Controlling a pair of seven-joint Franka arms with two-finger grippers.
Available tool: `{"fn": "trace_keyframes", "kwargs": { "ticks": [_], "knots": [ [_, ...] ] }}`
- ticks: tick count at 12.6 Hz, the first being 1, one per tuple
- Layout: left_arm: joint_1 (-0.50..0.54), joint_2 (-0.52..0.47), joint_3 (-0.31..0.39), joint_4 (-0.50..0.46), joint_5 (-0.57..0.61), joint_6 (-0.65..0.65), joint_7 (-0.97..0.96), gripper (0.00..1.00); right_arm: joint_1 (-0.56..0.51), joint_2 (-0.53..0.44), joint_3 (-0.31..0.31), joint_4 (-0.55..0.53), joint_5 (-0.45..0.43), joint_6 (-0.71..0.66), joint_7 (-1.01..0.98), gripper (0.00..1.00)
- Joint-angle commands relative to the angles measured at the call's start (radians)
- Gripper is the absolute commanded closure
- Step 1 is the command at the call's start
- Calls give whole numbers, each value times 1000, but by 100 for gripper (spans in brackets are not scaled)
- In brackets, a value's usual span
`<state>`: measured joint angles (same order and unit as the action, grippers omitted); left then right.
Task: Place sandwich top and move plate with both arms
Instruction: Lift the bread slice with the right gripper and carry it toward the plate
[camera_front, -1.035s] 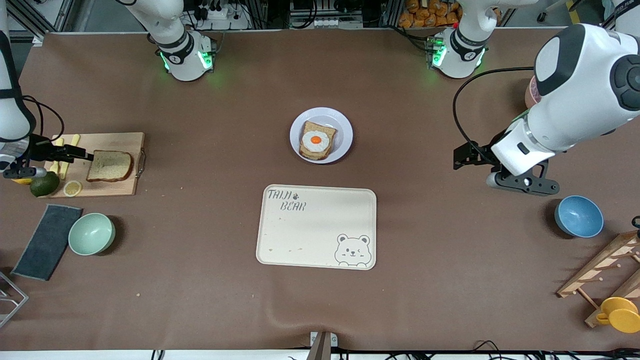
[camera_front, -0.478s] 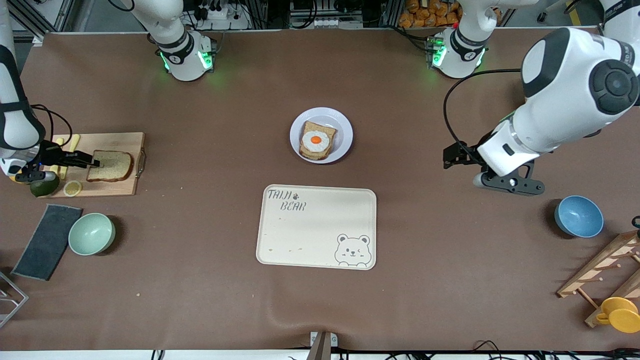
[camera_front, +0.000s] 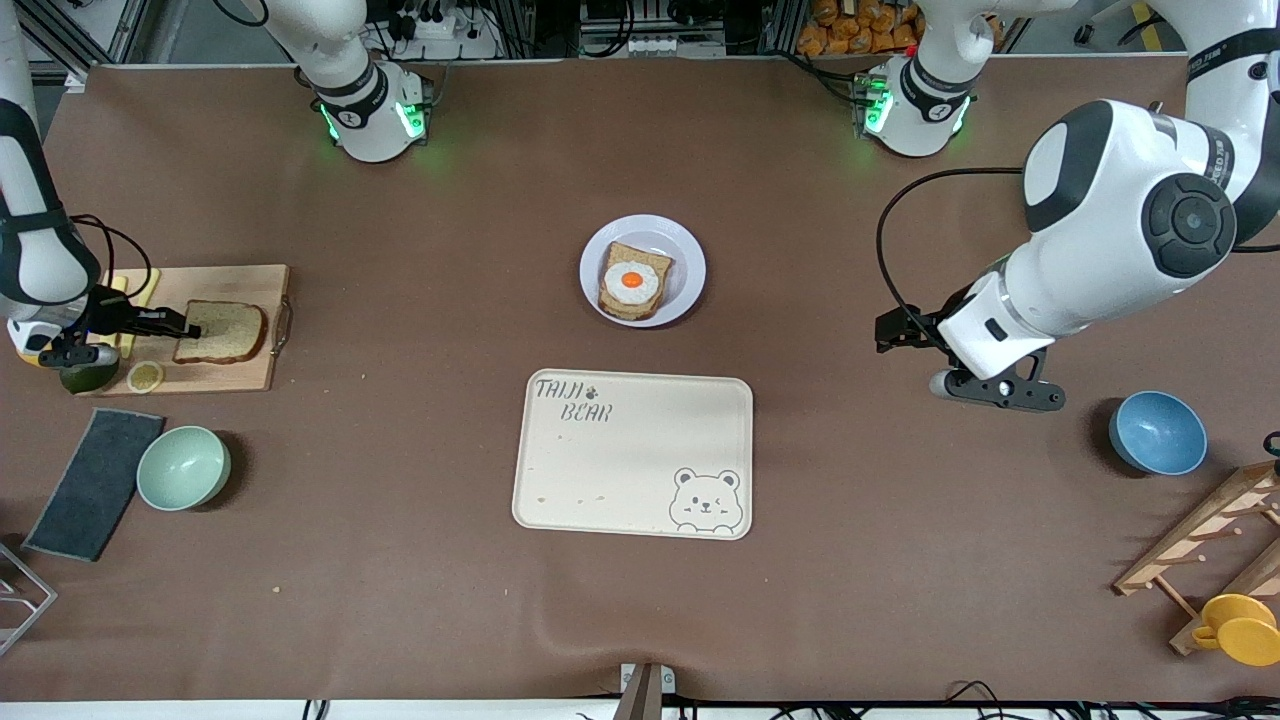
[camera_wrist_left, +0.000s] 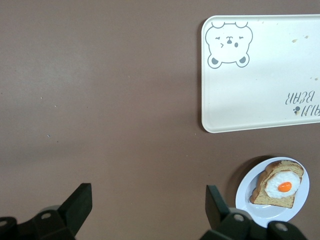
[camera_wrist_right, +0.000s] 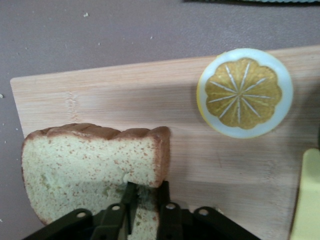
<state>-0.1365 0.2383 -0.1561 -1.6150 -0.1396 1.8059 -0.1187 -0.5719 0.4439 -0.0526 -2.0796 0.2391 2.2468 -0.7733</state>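
The right gripper (camera_wrist_right: 145, 200) is seen closing on the edge of the sandwich top (camera_wrist_right: 95, 170), its two fingers drawing together on the slice at the crust. The slice is still lying on the wooden cutting board (camera_front: 225, 375), so no lift can be claimed yet. Beside the slice on the board a lemon slice (camera_wrist_right: 244, 93) is found, and an avocado (camera_front: 88, 378) sits at the board's corner under the right arm.

The left gripper (camera_wrist_left: 145, 210) is held released, jaws wide apart, over bare table toward the left arm's end from the plate (camera_front: 690, 265); nothing is between its fingers.

The plate is set near the table's middle, well apart from the cutting board, and a bread slice with a fried egg (camera_front: 632, 282) is carried on it. The bear-print tray (camera_front: 640, 470) lies nearer to the front camera than the plate.

By judgement, only the grasp is being made: the top must still be carried to the plate, laid over the egg, and the plate then moved by both arms.

How deep the fingers reach under or over the slice is hidden by the gripper body. In the front view the right fingertips are too small to be read, and the plate is partly covered by a finger in the left wrist view.
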Motion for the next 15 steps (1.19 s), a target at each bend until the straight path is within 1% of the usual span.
{"fn": "trace_keyframes", "kwargs": {
  "ticks": [1, 3, 4, 6, 7, 9, 12, 14, 15],
  "knots": [
    [5, -13, 1, 6, -8, 3, -13, 0, -25, 6, 23, 9, 20, -9, -30, 100],
    [11, -4, 3, 6, -2, 25, -7, 0, -14, 6, 25, 12, 20, -15, -40, 100],
    [8, -4, 3, 4, -3, 29, -13, 0, -13, 1, 31, 25, 20, -47, -40, 100],
    [6, -5, 3, 3, -6, 29, -25, 0, 3, -1, 37, 93, 19, -197, -31, 100],
    [5, -1, 3, 0, -9, 29, -25, 0, 26, -1, 36, 116, 19, -234, -30, 100],
    [3, 13, 1, -2, -21, 29, -24, 0, 62, -2, 37, 128, 19, -274, -26, 100],
    [24, 19, 0, -14, -112, 29, -1, 0, 139, -19, 39, 159, 20, -373, 9, 100],
    [34, 9, -2, -55, -152, 29, 65, 0, 200, -30, 49, 177, 22, -435, 80, 100],
    [58, 7, -2, -74, -176, 29, 98, 0, 228, -40, 62, 184, 26, -458, 113, 100]
  ]
}}
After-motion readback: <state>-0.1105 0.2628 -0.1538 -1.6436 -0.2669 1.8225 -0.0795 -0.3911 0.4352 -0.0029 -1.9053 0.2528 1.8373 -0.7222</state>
